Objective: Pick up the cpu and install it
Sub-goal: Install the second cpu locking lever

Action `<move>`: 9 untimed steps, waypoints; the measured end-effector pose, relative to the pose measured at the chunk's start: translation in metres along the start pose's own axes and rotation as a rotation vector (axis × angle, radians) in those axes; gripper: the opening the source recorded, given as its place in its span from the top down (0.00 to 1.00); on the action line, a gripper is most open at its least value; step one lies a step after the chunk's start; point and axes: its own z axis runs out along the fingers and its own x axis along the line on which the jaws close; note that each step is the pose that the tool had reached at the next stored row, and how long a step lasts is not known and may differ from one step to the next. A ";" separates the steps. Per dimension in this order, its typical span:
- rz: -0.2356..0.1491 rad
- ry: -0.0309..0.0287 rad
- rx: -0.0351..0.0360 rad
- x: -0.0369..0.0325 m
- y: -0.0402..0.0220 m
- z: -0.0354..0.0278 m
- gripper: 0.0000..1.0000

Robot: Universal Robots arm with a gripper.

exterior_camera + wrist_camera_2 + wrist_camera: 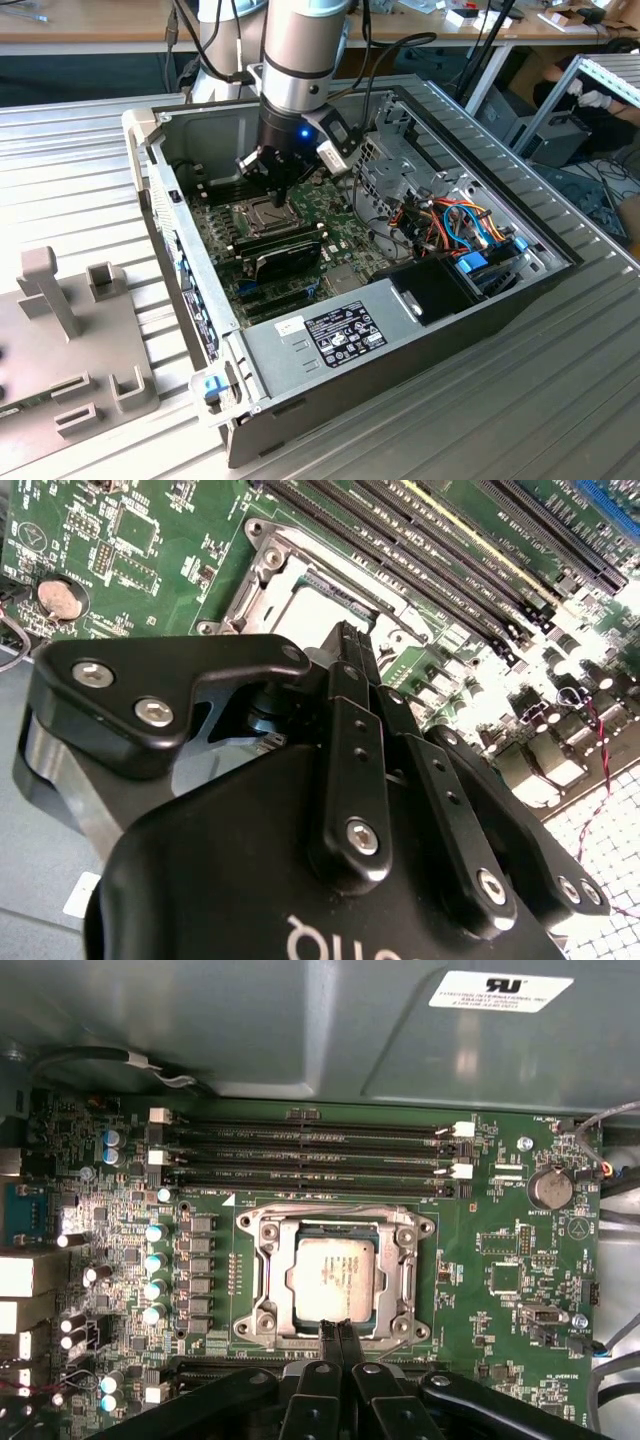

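The cpu lay seated inside the socket frame on the motherboard. The tool hovered just beside it, fingertips pressed together, holding nothing.

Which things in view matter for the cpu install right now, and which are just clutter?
Job in hand:
- cpu, lying in the socket frame
- gripper, fingertips together at the frame's edge
- motherboard

Just lying about:
- memory slots
- coin battery
- power supply
- grey fixture outside the case
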 end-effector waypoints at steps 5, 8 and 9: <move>0.000 0.0000 0.0000 0.0002 -0.0056 -0.0001 0.89; 0.000 0.0000 -0.0001 0.0002 -0.0088 -0.0002 0.89; 0.000 0.0000 -0.0002 0.0003 -0.0100 -0.0002 0.89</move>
